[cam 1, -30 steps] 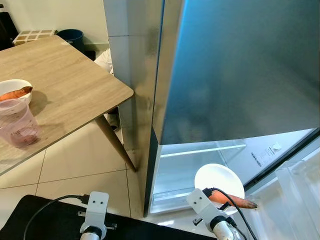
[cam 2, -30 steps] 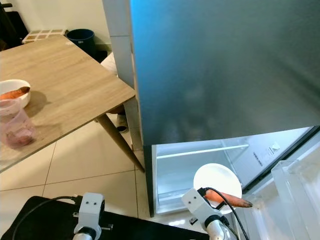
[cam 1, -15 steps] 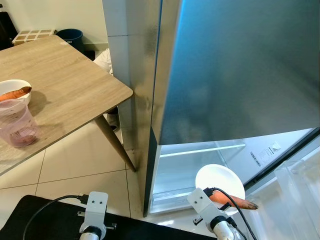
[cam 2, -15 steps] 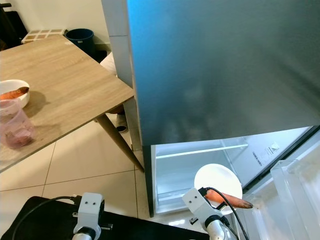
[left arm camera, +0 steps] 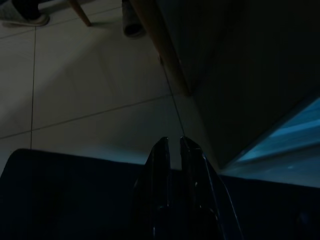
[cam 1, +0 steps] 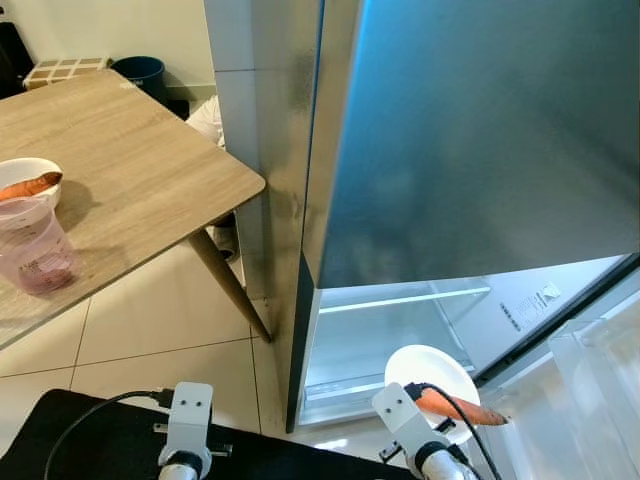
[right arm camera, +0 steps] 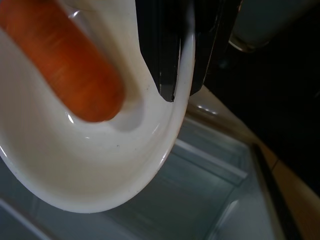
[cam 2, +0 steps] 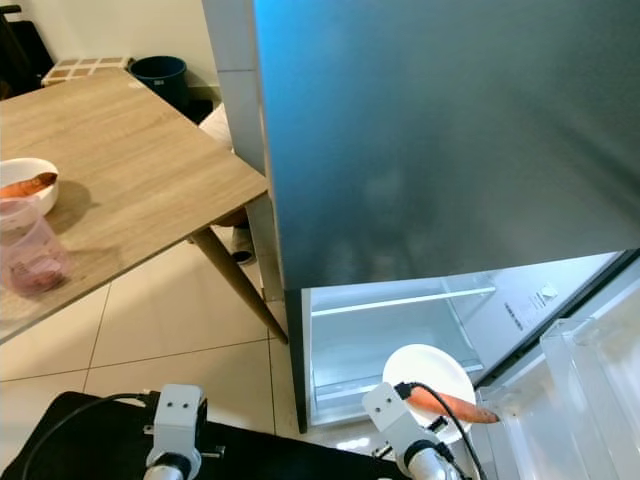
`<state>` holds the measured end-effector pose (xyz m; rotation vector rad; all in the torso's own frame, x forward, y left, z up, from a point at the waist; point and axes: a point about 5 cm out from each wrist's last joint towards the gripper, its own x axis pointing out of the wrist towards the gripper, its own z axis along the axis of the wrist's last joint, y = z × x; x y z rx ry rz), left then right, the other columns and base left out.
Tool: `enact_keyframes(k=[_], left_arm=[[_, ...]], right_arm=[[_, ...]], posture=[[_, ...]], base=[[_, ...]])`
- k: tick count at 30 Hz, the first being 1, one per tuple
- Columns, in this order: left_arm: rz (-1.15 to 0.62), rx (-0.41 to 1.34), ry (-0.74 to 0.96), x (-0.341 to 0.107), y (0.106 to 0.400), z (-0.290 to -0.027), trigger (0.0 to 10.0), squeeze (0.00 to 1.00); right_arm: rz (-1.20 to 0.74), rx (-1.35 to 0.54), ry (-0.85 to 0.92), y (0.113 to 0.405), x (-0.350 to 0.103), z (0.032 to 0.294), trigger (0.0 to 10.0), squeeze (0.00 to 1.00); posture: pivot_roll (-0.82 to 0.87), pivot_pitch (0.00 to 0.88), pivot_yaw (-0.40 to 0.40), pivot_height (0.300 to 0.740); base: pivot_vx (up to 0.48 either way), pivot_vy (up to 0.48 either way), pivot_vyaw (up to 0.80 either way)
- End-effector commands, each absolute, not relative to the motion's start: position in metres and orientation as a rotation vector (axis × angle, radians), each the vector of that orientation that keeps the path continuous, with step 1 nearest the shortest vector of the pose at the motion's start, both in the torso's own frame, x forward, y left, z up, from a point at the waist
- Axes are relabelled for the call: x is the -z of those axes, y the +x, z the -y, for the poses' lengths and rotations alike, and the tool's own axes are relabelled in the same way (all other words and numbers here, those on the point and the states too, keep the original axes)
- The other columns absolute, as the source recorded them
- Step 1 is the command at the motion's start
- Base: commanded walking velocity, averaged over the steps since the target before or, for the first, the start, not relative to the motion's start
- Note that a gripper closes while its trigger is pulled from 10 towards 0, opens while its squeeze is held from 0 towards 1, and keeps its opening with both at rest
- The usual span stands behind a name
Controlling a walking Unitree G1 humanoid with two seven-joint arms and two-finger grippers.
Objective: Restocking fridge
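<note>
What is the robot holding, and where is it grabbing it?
The right gripper pinches the white bowl by its rim; a carrot lies inside.

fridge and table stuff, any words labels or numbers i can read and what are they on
No text can be read in these views.
White sticker on the fridge's inner right wall: dark print and a small symbol, too small to read.
Clear measuring cup on the wooden table: faint printed marks on its side, too blurred to read.
White bowl with the carrot, held by the right gripper: no markings show.
</note>
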<state>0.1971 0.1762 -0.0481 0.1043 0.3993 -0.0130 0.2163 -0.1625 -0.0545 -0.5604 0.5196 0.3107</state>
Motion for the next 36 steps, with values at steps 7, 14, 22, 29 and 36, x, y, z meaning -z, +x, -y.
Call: enact_keyframes(k=[7,14,22,29,36], left_arm=[[-0.468,0.006,0.073,0.0581,0.1861,-0.1730,10.0,0.00],[-0.482,0.003,0.072,0.0598,0.1841,-0.1752,10.0,0.00],[-0.496,0.001,0.070,0.0613,0.1829,-0.1772,10.0,0.00],[-0.517,-0.004,0.071,0.0631,0.1819,-0.1798,10.0,0.00],[-0.535,-0.010,0.072,0.0647,0.1809,-0.1809,10.0,0.00]], right_arm=[[-0.542,-0.294,-0.539,0.2128,0.0567,0.1667,10.0,0.00],[-0.542,-0.294,-0.539,0.2131,0.0566,0.1667,10.0,0.00],[-0.542,-0.295,-0.541,0.2138,0.0562,0.1668,10.0,0.00],[-0.540,-0.296,-0.543,0.2144,0.0558,0.1671,10.0,0.00],[-0.543,-0.299,-0.542,0.2143,0.0561,0.1667,10.0,0.00]], posture=[[-0.09,0.136,-0.044,0.724],[-0.09,0.137,-0.044,0.724],[-0.09,0.138,-0.046,0.724],[-0.09,0.138,-0.047,0.724],[-0.09,0.140,-0.046,0.724]], base=[[-0.267,0.000,0.00],[-0.268,0.000,0.00],[-0.261,0.000,0.00],[-0.176,0.000,0.00],[0.000,0.000,0.00]])
